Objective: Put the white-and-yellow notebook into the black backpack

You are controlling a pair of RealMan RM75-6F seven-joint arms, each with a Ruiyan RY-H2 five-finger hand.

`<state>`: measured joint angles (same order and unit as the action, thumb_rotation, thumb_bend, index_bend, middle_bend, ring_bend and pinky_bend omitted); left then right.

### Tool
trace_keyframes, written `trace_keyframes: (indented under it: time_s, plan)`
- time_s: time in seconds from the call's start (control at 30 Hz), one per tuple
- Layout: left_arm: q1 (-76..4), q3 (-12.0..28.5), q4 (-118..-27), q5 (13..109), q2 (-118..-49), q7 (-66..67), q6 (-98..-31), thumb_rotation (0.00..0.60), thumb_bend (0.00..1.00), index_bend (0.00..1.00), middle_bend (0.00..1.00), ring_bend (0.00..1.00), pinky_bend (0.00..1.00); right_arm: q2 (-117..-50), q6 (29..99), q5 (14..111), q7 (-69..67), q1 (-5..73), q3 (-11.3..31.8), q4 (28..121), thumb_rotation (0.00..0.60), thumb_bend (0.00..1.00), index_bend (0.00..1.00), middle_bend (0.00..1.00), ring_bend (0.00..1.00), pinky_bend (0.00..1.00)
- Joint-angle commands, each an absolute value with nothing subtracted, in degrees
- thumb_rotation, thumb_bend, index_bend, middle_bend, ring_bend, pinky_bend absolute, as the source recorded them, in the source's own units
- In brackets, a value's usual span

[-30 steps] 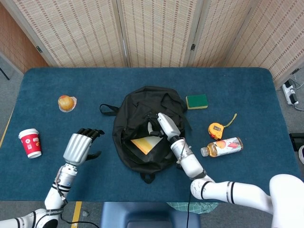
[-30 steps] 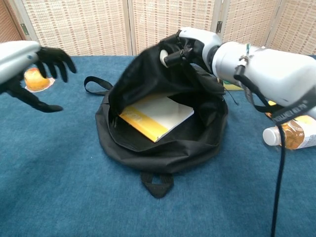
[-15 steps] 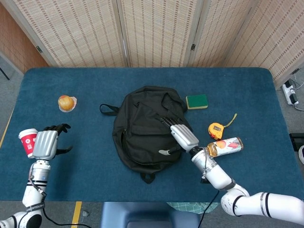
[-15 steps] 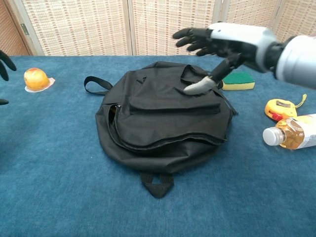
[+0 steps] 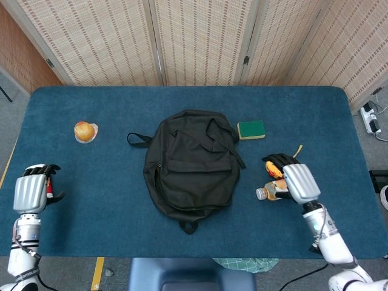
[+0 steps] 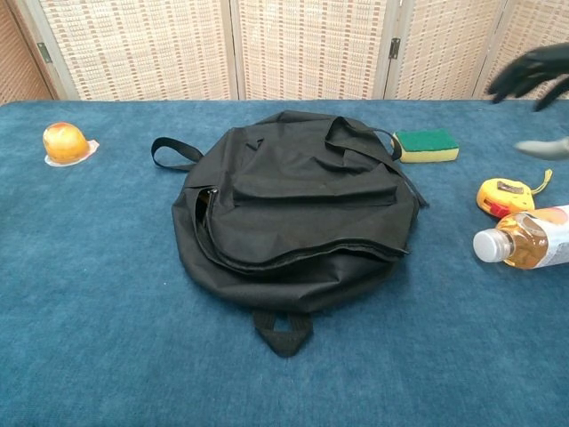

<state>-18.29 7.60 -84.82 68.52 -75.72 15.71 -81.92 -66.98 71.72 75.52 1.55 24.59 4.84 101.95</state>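
both hands were empty when i looked. my left hand [image 5: 30, 193] hung at the desk's [image 5: 109, 115] left edge, fingers loosely apart; my right hand [image 5: 299, 182] hovered over the bottle [image 6: 526, 240] and tape measure [image 6: 505, 196], fingers spread. i saw the black backpack [image 5: 191, 160] lying flat mid-desk, flap down, the notebook hidden from me.

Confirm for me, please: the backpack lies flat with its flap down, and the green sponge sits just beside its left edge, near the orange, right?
Not quite: the green sponge lies beside the right edge of the backpack, far from the orange, as the head view shows. The backpack does lie flat, flap down.
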Motion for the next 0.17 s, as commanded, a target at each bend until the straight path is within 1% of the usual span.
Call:
trace_keyframes:
  time_s: [0.03, 0.1, 0.17]
  plan:
    - [-16.05, 6.93, -85.62, 68.75, -74.2, 14.49, -83.39, 0.6, 0.09, 0.36, 0.42, 0.35, 0.31, -63.97, 75.58, 77.66, 1.47, 20.05, 1.84, 100.55, 0.6, 0.32, 0.15, 0.18, 0.14, 0.18]
    - [-14.95, 6.48, -86.12, 69.08, -73.39, 14.12, -84.13, 0.6, 0.09, 0.36, 0.4, 0.34, 0.29, -63.22, 77.18, 78.07, 0.31, 18.08, 0.96, 99.8, 0.6, 0.32, 0.08, 0.14, 0.09, 0.13]
    - [-13.62, 5.9, -86.75, 69.67, -72.54, 13.58, -85.15, 0.6, 0.09, 0.35, 0.4, 0.33, 0.27, -62.7, 79.41, 78.79, -1.6, 15.86, 0.33, 98.86, 0.6, 0.32, 0.05, 0.11, 0.07, 0.1]
